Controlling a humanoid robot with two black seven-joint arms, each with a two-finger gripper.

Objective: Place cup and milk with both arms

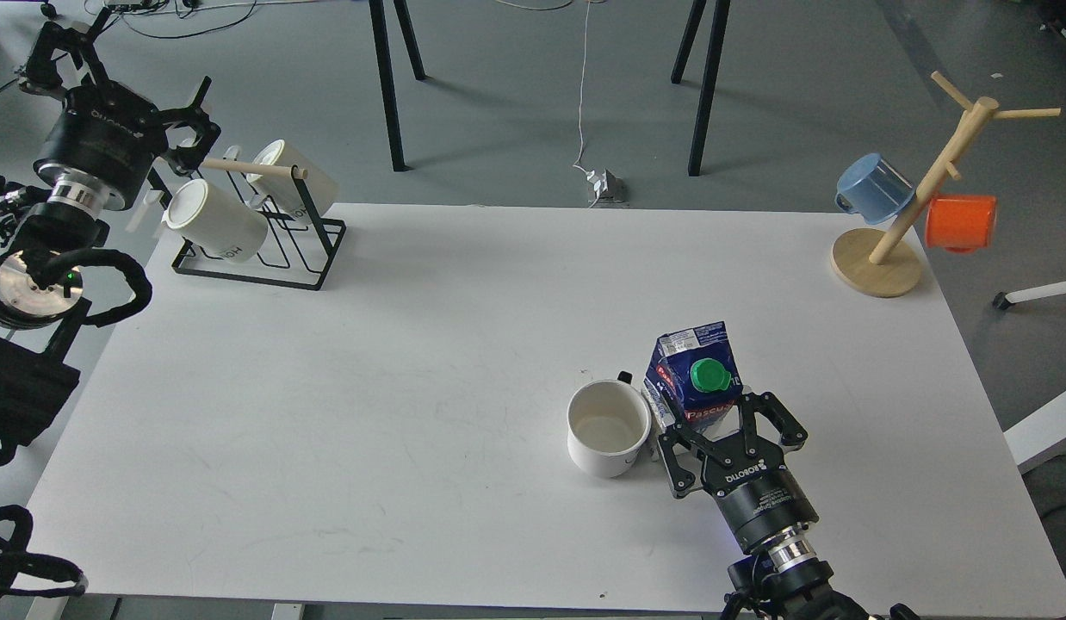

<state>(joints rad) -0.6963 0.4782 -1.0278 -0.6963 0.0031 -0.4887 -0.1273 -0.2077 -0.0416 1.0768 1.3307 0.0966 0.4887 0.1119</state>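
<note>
The cup (608, 428), a white mug with a black handle, stands upright on the white table (412, 387), right of centre near the front. The milk (695, 379), a blue and white carton with a green cap, stands touching the cup's right side. My right gripper (715, 419) comes in from the bottom edge and is open, with its fingers spread on either side of the carton's near lower part. My left gripper (195, 120) is open and empty, raised off the table's far left corner beside the mug rack.
A black wire rack (266, 250) with two cream mugs (214, 220) stands at the far left corner. A wooden mug tree (895, 232) with a blue mug (873, 188) and an orange mug (959, 222) stands at the far right corner.
</note>
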